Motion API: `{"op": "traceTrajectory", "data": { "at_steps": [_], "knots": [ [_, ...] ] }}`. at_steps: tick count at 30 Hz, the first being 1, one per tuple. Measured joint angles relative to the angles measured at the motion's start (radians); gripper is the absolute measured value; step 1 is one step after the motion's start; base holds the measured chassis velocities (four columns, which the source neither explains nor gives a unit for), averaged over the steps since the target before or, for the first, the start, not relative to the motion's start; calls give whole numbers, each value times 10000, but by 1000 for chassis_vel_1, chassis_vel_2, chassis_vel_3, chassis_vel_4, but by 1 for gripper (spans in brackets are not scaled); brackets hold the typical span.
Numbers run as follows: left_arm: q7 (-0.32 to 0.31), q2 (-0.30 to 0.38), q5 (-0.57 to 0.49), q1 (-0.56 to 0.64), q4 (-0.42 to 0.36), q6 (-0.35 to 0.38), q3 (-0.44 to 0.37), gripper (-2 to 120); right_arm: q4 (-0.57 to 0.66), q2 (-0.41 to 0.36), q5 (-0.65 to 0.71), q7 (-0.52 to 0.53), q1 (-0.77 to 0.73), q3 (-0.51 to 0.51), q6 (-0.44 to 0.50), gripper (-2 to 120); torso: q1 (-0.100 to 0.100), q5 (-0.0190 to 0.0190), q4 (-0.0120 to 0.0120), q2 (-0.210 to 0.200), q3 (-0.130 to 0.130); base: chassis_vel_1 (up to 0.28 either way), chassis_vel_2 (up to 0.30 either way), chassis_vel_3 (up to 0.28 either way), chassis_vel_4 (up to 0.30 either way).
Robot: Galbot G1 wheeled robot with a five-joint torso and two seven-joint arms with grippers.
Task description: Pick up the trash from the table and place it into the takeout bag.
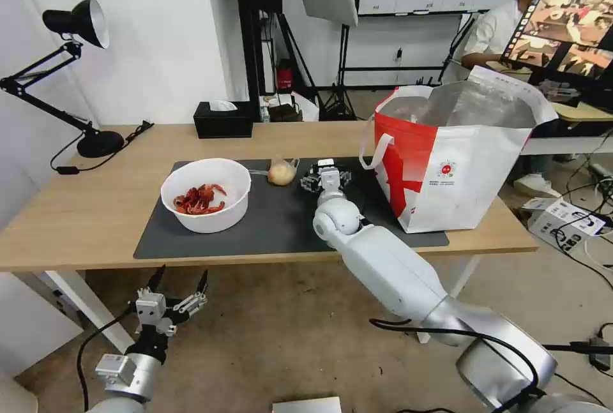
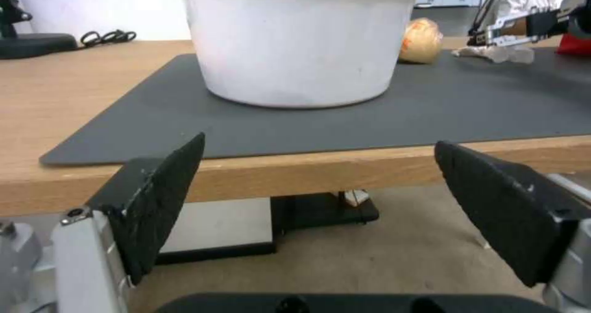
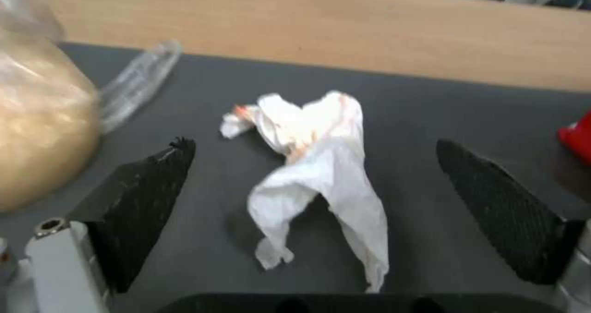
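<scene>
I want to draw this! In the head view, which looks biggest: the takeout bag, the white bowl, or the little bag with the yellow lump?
Largest to smallest as they look in the head view:
1. Takeout bag
2. White bowl of crayfish shells
3. Small clear bag with the yellowish lump

All stand on the table at similar distance, so the order seems safe.

The left gripper [image 2: 320,202] hangs wide open below the table [image 2: 74,91] edge. On the mat [image 2: 431,105] stands the bowl [image 2: 295,40], a bagged lump [image 2: 420,40] behind it.
</scene>
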Motion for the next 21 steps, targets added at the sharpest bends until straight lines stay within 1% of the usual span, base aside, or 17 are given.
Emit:
{"op": "traceTrajectory", "data": {
  "at_steps": [4,13,16,21],
  "knots": [
    [1,44,-14,-124,30,1,92,100,-340,146,154,-16,78,175,-73,100,-1,0,0,0,-1,0,0,0,0],
    [1,64,0,-409,84,80,340,100,-341,203,319,-22,110,313,-204,100,-1,1,0,1,-1,0,0,0,0],
    [-7,106,-20,-605,94,223,412,100,-333,214,360,161,135,338,-471,100,-1,0,-2,1,-1,0,0,0,0],
    [-16,172,-37,-611,60,269,431,100,-395,214,463,183,212,349,-610,100,-1,1,-1,1,-1,0,0,0,0]
  ]
}}
